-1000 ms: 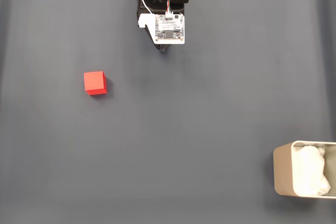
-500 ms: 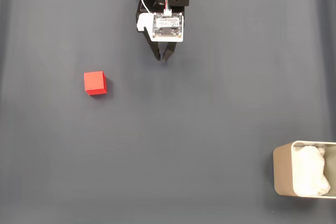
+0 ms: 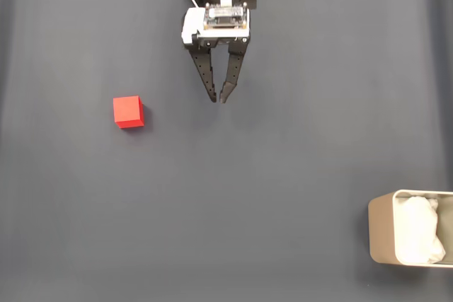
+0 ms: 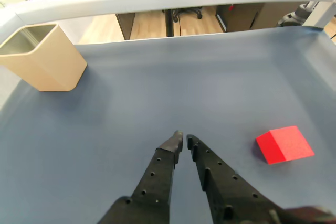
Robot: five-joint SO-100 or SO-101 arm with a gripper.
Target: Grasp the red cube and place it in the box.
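Pincer [image 3: 219,99] nearly closed, empty — red cube [image 3: 128,112] apart, untouched.

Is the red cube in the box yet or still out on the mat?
Out. The red cube sits on the grey mat, far from the box.

surface: dark grey mat [image 3: 283,139]; beyond: wooden floor [image 4: 152,24]; office chair base [image 4: 186,11]
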